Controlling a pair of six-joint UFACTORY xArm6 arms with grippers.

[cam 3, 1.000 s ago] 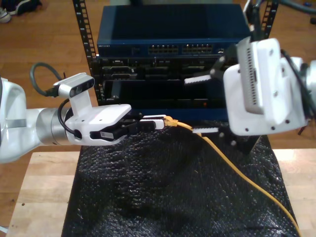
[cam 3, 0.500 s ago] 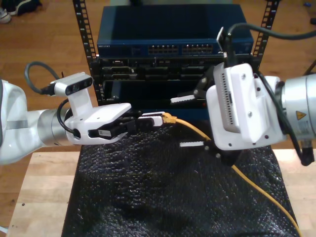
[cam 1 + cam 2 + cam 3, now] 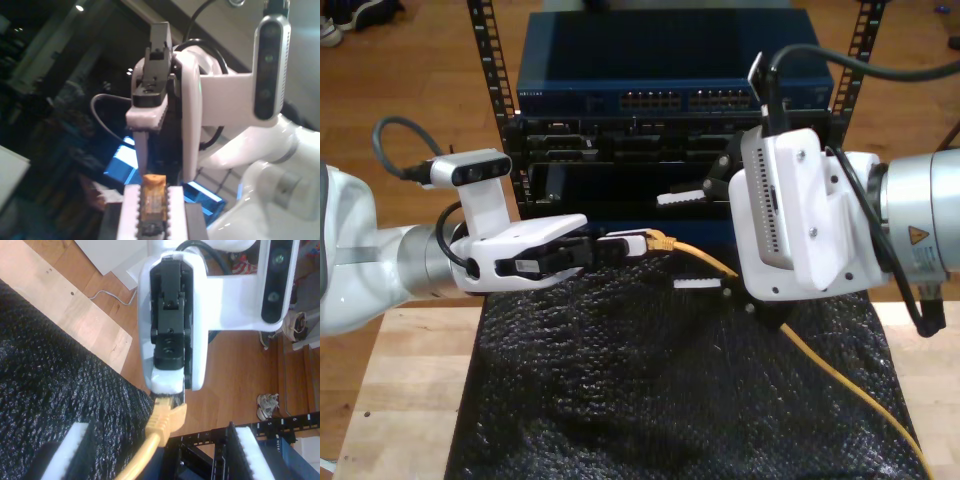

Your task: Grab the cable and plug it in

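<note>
The yellow-orange cable (image 3: 820, 360) runs across the black mat from the exterior view's lower right up to its plug (image 3: 660, 240). My first gripper (image 3: 630, 243), reaching in from the exterior view's left, is shut on the cable just behind the plug. The first wrist view has the plug (image 3: 153, 197) pinched between the white pads (image 3: 131, 215). My second gripper (image 3: 672, 241) comes from the exterior view's right, open, its white fingers (image 3: 685, 195) above and below the cable close to the plug. The second wrist view looks at the plug (image 3: 167, 415) at my first gripper's tip.
A rack behind the mat holds a blue network switch (image 3: 660, 75) with rows of ports (image 3: 685, 99) and darker units below it. The black bubble mat (image 3: 650, 380) covers a wooden table (image 3: 410, 400). Wooden floor surrounds the rack.
My second gripper has moved toward the exterior view's left, its open fingers now close around the cable near the plug. My first gripper has held the plug almost still.
</note>
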